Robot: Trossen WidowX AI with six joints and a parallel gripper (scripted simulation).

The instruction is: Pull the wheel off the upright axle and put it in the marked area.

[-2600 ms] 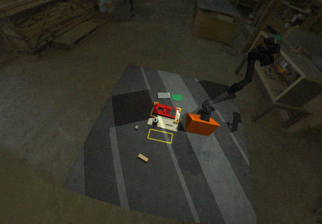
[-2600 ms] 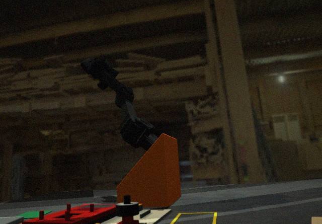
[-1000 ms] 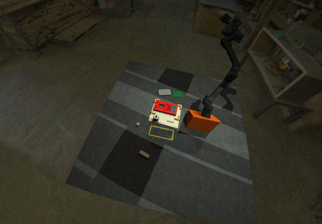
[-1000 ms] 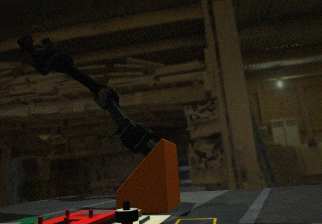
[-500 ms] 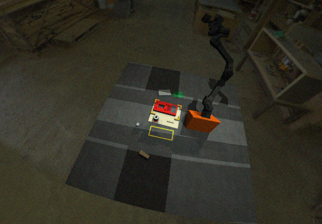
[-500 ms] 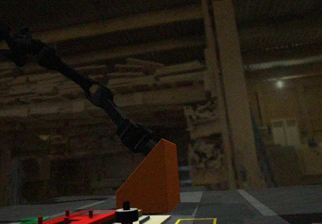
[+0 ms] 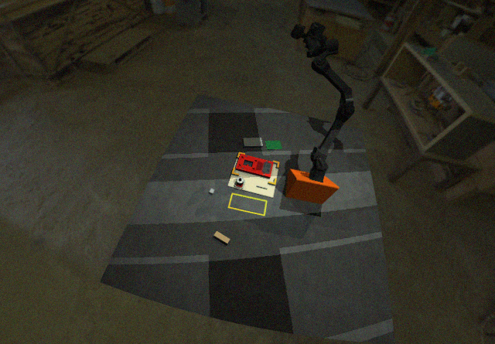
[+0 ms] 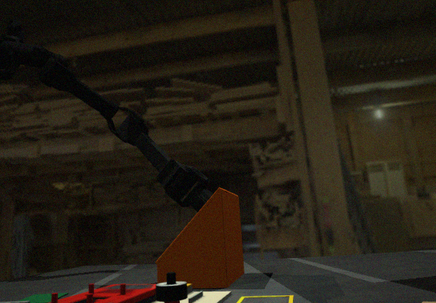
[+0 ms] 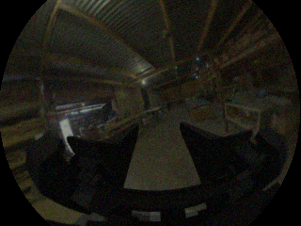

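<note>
The wheel (image 7: 240,182) (image 8: 171,293), black with a pale top face, sits around the upright black axle (image 8: 171,277) at one corner of the cream board (image 7: 268,191). The marked area is a yellow outline (image 7: 247,211) (image 8: 266,296) on the table beside the board, with nothing inside it. My gripper (image 9: 159,125) is open, with nothing between its fingers. It is raised high and far from the wheel, beyond the back of the table in the top view. The fingertips are too dark to make out clearly in the top and exterior views.
A red plate (image 7: 255,166) lies on the board between yellow corner pieces. The orange wedge (image 7: 309,189) (image 8: 200,250) stands at the arm's base. A grey plate (image 7: 252,142) and green plate (image 7: 274,144) lie behind the board. A white cube (image 7: 211,191) and wooden block (image 7: 221,237) lie on the table.
</note>
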